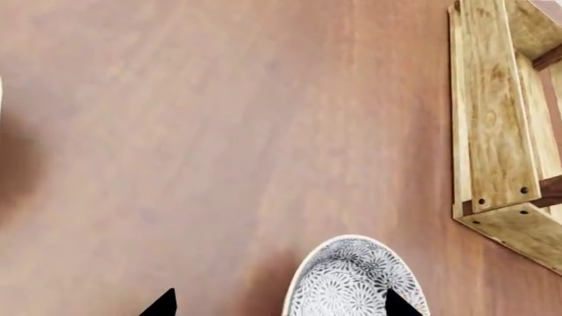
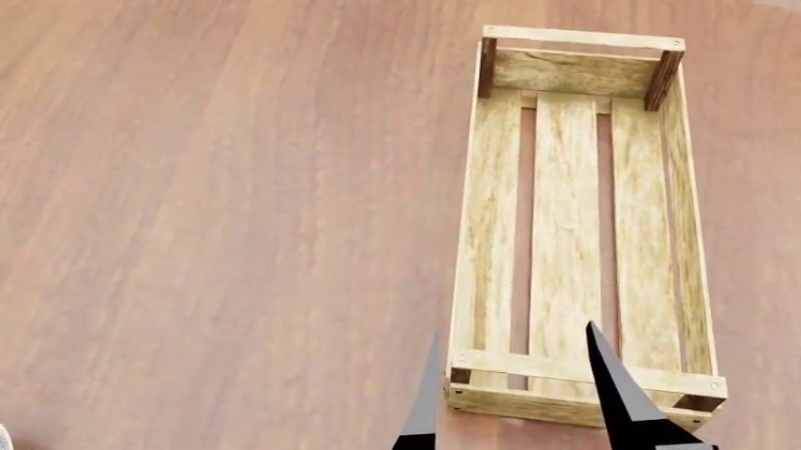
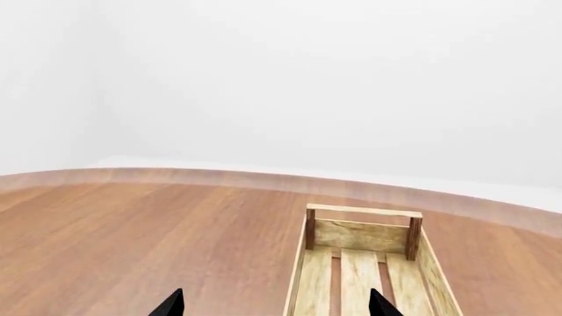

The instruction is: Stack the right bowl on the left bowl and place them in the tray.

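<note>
We're pre-grasp: tray [image 2: 582, 230] empty on the table [image 2: 225, 187], one patterned bowl [image 1: 356, 280] under our left gripper [image 1: 276, 304], fingers spread, nothing held. Right gripper [image 2: 513, 394] released too. Next: close on the bowl rim.

A bowl [image 1: 356, 280] patterned inside with grey-and-white floral medallions and edged by a pale rim sits on a reddish-brown wood-grain table [image 1: 220, 131], beside a light-wood slatted tray [image 2: 569, 225] with darker brown corner posts.
</note>
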Robot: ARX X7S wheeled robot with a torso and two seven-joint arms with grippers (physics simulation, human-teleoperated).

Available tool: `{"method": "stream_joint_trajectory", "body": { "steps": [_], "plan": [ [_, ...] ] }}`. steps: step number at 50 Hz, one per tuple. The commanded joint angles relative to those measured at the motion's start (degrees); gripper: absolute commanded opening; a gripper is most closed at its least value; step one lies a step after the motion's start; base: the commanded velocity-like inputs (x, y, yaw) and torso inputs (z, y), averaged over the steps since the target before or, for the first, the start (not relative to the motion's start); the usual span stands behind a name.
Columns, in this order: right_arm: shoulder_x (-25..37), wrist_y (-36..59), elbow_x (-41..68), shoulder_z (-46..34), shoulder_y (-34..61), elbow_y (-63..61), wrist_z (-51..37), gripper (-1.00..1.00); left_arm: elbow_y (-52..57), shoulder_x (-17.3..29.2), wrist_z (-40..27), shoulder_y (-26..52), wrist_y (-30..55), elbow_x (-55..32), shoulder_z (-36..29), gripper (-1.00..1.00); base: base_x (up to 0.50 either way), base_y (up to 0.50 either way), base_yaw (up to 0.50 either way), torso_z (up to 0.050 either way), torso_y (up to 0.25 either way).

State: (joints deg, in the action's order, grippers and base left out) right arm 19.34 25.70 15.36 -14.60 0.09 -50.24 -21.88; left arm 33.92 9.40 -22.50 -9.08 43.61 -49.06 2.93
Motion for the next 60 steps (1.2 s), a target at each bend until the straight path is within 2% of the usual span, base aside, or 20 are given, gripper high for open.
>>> {"method": "stream_joint_trajectory", "body": {
  "steps": [1,60],
  "plan": [
    [-0.87,-0.70,-0.46,1.27,0.08,0.27,1.34,1.00,-4.18,-1.11,1.97,1.06,-1.87,2.64,-0.16,1.00,0.00,0.00,0.00,0.000,0.000],
    [0.62,-1.78,1.04,0.78,0.32,0.91,-0.54,1.00,-13.92,-1.03,3.16,4.43,-5.75,5.27,-8.68,1.00,0.00,0.00,0.00,0.000,0.000]
  ]
}}
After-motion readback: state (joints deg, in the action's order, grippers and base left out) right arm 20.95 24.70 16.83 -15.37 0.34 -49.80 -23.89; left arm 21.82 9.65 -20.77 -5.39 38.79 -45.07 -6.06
